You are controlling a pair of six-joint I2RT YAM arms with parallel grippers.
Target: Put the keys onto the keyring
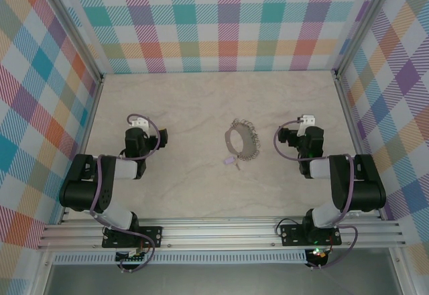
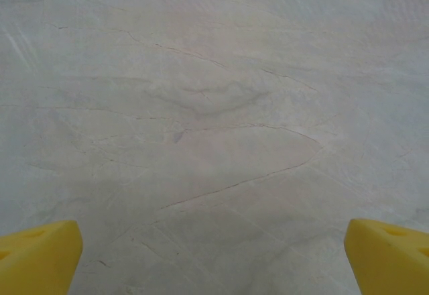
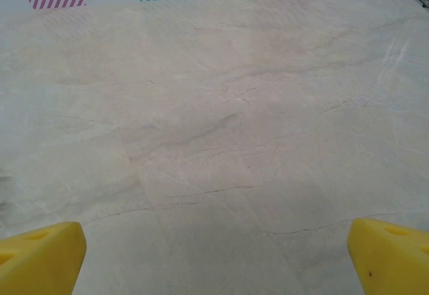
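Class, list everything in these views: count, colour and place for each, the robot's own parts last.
keyring: one, silvery-grey, mid-table between the arms.
keys: one silvery key with pale lilac tag, beside the keyring's near edge.
table: one, pale marbled, under everything.
walls: three, pastel checked, around the table.
arms: two, black and grey, near edge.
left hand: one, yellow-tipped, open above the table.
right hand: one, yellow-tipped, open above the table.

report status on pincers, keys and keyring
Left pincer and right pincer open, empty. Keyring on table between them, keys at its near edge. Nothing in the way.
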